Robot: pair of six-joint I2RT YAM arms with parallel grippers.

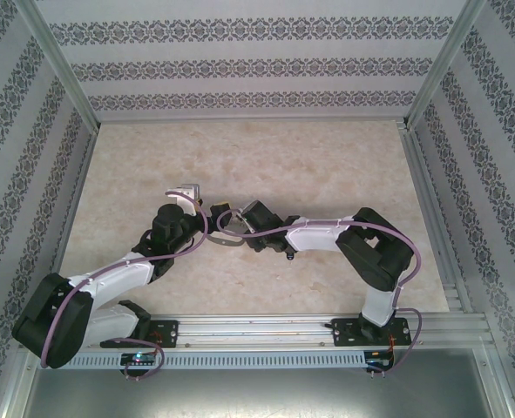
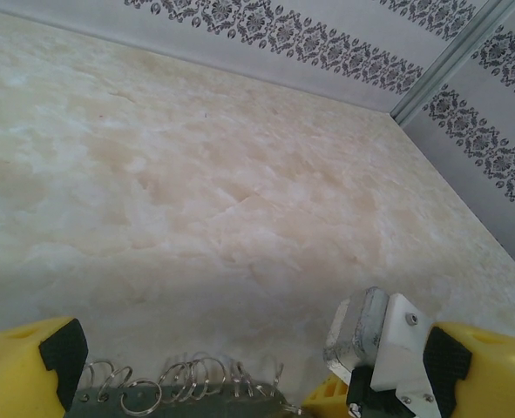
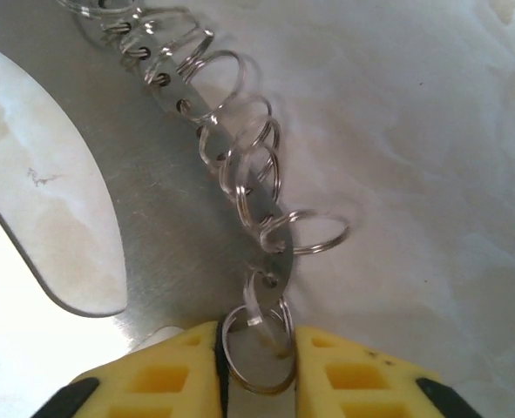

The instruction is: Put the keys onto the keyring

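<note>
Right hand [image 3: 257,348] pinches one small end ring [image 3: 255,387] of the grey keyring [image 3: 157,209], mid desk [image 1: 327,165]; left hand [image 2: 248,379] spread wide and empty, well above the table. A tug could slip the thin ring free

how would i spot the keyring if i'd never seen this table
On the pale marbled table, look where the left arm and right arm meet. The keyring is there: a flat grey metal loop, its edge strung with a row of small silver rings.
</note>
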